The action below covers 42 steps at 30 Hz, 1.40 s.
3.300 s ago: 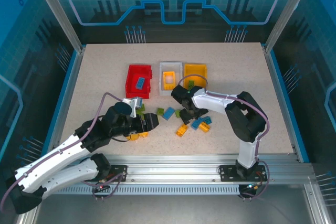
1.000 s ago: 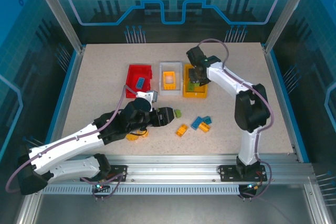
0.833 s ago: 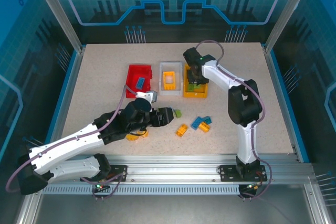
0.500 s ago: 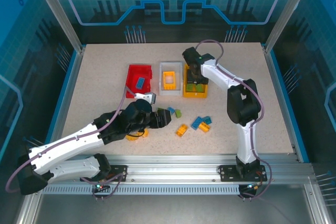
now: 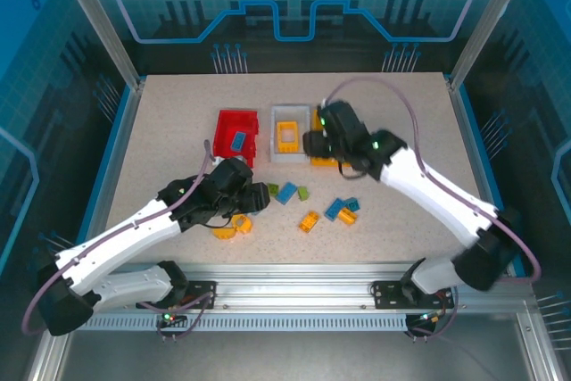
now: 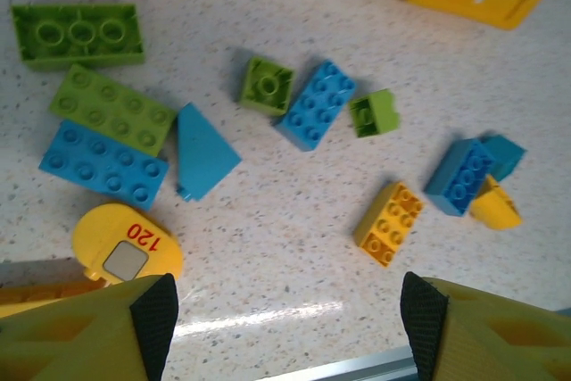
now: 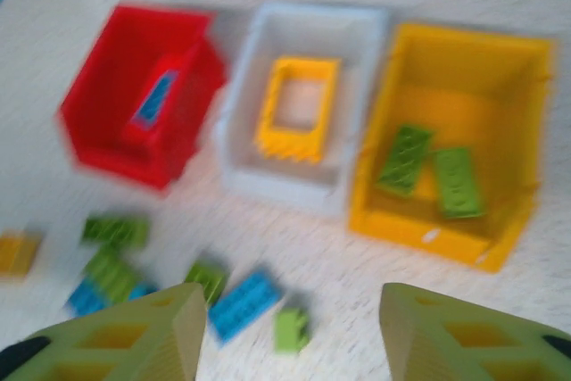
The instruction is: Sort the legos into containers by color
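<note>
Loose legos lie in front of the bins: a blue brick (image 5: 285,192), a small green one (image 5: 303,192), an orange one (image 5: 310,220). The left wrist view shows green (image 6: 111,109), blue (image 6: 103,164) and orange (image 6: 390,223) bricks. My left gripper (image 5: 259,195) (image 6: 287,318) hangs open over bare table beside them, holding nothing. My right gripper (image 5: 310,143) (image 7: 287,310) is open and empty above the bins' near side. The red bin (image 7: 98,104) holds a blue brick (image 7: 153,100), the white bin (image 7: 357,28) an orange brick (image 7: 299,109), the orange-yellow bin (image 7: 419,220) two green bricks (image 7: 406,158).
A yellow rounded piece marked 120 (image 6: 128,243) lies by my left finger. The table's metal front rail (image 5: 294,272) runs on the near side of the bricks. The right arm (image 5: 419,185) stretches across the right half of the table. The right wrist view is blurred.
The right gripper went from the pile to the orange-yellow bin, and now hangs open higher, its elbow swung right. The left gripper pulled back to the left.
</note>
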{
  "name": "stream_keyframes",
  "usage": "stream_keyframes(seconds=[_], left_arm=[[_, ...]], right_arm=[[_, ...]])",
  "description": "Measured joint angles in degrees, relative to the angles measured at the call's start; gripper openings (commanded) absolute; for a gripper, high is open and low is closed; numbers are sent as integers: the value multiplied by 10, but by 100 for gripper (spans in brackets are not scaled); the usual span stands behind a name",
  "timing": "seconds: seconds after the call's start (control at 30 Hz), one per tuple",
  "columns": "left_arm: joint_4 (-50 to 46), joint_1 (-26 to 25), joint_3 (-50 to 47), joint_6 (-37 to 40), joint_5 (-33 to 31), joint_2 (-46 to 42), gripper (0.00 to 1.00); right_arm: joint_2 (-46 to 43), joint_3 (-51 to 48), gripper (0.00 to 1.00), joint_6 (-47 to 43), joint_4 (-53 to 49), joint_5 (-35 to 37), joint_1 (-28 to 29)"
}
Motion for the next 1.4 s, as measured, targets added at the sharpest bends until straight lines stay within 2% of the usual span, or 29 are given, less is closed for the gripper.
stream_keyframes(seconds=[0.17,0.33,0.47,0.7,1.4], left_arm=[[3,4,-2,-29,16,67,71],[22,4,-3,-104,14,143,71],[39,5,-2,-176,8,190,71],[13,15,52,-267,-9,283,73],[-8,26,93,-313,-24,371,65]], right_arm=[[-85,-154,67,-3,41,-77,91],[-129,-224,72,9,54,-94,158],[-172,-257,78,17,67,-99,161],[-202,-260,81,19,75,-100,160],[-219,-283,80,28,82,-94,160]])
